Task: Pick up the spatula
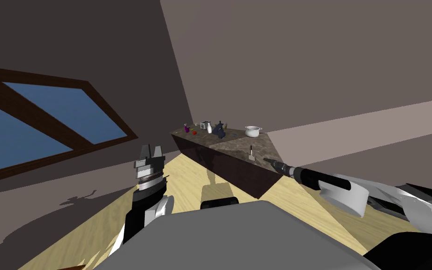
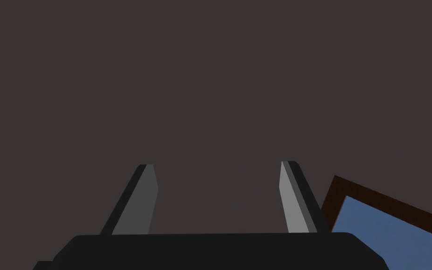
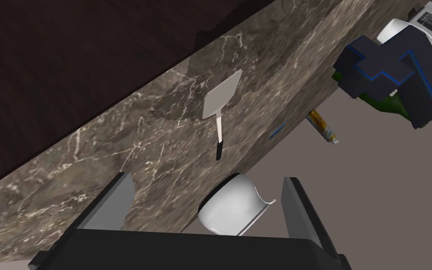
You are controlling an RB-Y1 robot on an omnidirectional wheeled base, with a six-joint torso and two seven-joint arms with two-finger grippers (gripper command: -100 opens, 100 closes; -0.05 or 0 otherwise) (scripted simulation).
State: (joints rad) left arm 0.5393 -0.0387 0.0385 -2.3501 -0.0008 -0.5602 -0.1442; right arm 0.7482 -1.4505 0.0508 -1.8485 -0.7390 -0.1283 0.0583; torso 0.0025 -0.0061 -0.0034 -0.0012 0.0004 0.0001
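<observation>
Right gripper hangs over the marbled counter with fingers apart, gripping nothing, and the spatula lies flat ahead of the fingertips, untouched. The left gripper is likewise spread.

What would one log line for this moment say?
right jaws: open, short of spatula | left jaws: open, idle | spatula: flat on counter, untouched

white pot partly hidden behind right gripper body, toaster cut by edge, items far along surface too small to name
</observation>
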